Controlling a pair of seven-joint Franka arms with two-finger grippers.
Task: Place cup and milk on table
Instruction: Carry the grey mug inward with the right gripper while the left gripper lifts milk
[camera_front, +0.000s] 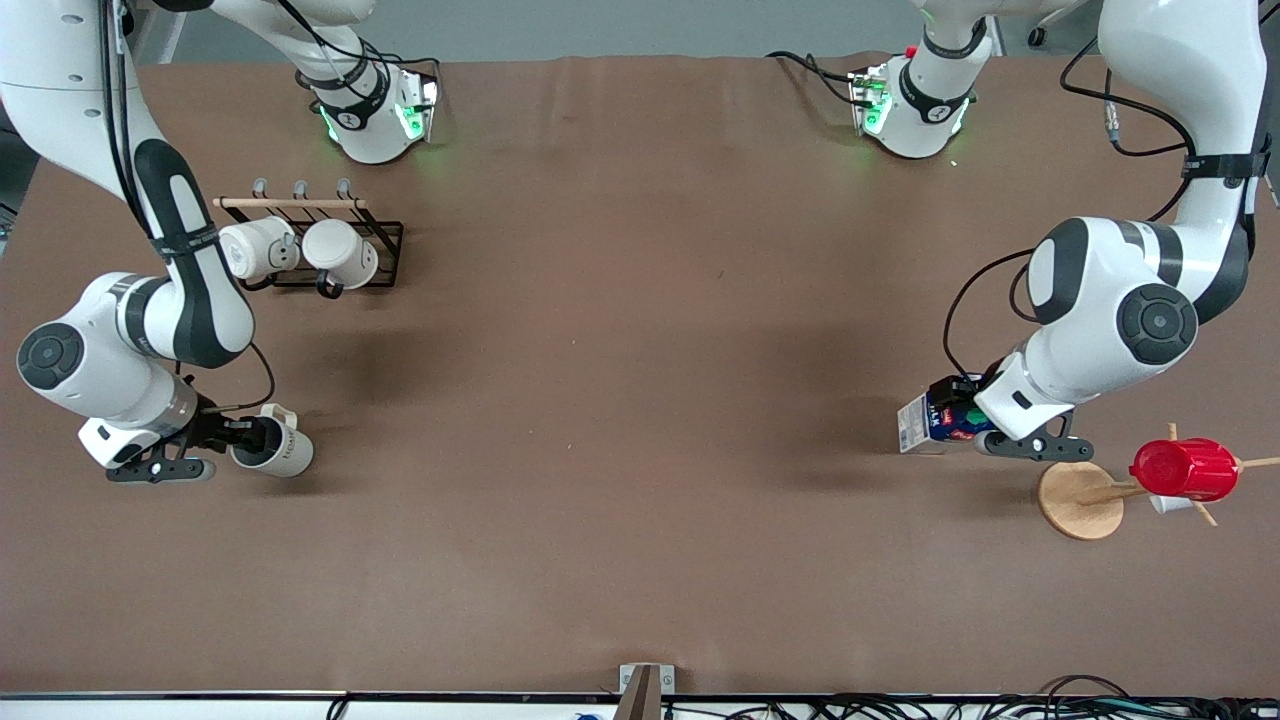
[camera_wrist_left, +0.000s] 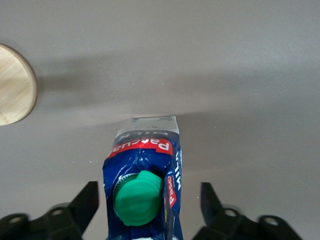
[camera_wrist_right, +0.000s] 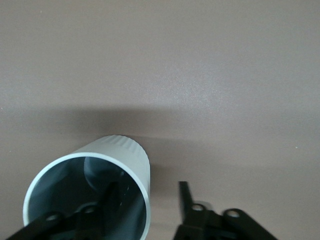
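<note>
The off-white cup (camera_front: 285, 452) stands on the brown table (camera_front: 640, 400) near the right arm's end. My right gripper (camera_front: 250, 440) is open over it. In the right wrist view one finger (camera_wrist_right: 112, 200) is inside the cup (camera_wrist_right: 134, 150) and the other is outside, clear of the wall. The blue milk carton (camera_front: 925, 425) with its green cap stands on the table near the left arm's end. My left gripper (camera_front: 955, 425) is open around its top. In the left wrist view both fingers (camera_wrist_left: 90, 200) stand off the carton (camera_wrist_left: 150, 150) with gaps.
A black rack (camera_front: 385, 250) with two white mugs (camera_front: 300, 250) stands farther from the front camera than the cup. A wooden stand (camera_front: 1080, 500) carrying a red cup (camera_front: 1185, 468) is close beside the milk; its base also shows in the left wrist view (camera_wrist_left: 15, 85).
</note>
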